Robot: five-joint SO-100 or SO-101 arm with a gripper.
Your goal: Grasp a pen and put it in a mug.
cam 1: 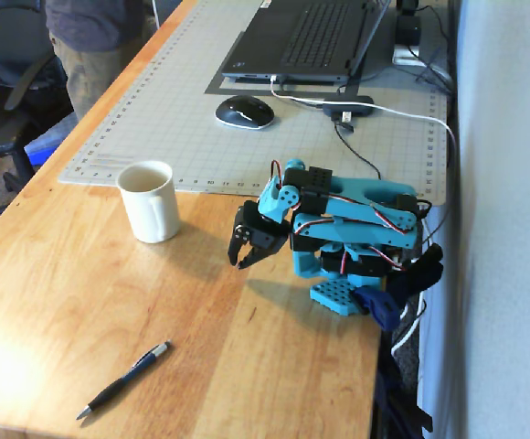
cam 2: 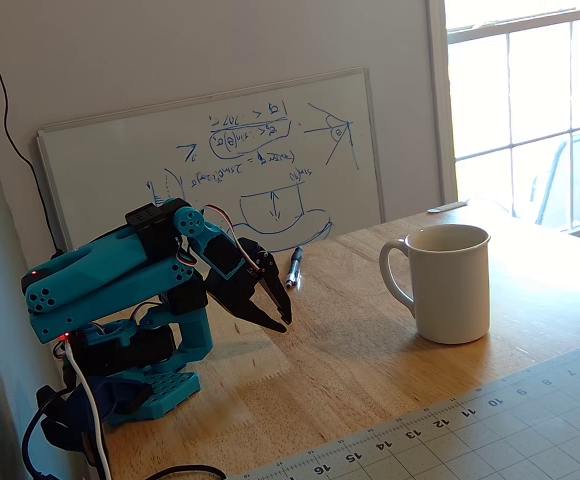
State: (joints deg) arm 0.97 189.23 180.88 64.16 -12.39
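The cream-white mug (cam 1: pixel 152 203) stands upright and empty on the wooden table, handle toward the front in that fixed view; in the other fixed view the mug (cam 2: pixel 450 285) is at the right. The dark pen (cam 1: pixel 124 380) lies flat near the table's front edge, well away from the mug and the arm. In the other fixed view only part of the pen (cam 2: pixel 294 268) shows, beyond the fingers. My gripper (cam 1: pixel 238 262) hangs folded left of the blue arm base, right of the mug, fingertips down and together, holding nothing. It also shows in the other fixed view (cam 2: pixel 284 319).
A grey cutting mat (cam 1: pixel 183 137) covers the back of the table and carries a laptop (cam 1: pixel 302 37), a mouse (cam 1: pixel 244 112) and cables. A whiteboard (cam 2: pixel 220 160) leans on the wall. A person (cam 1: pixel 91 46) stands by the table's left edge.
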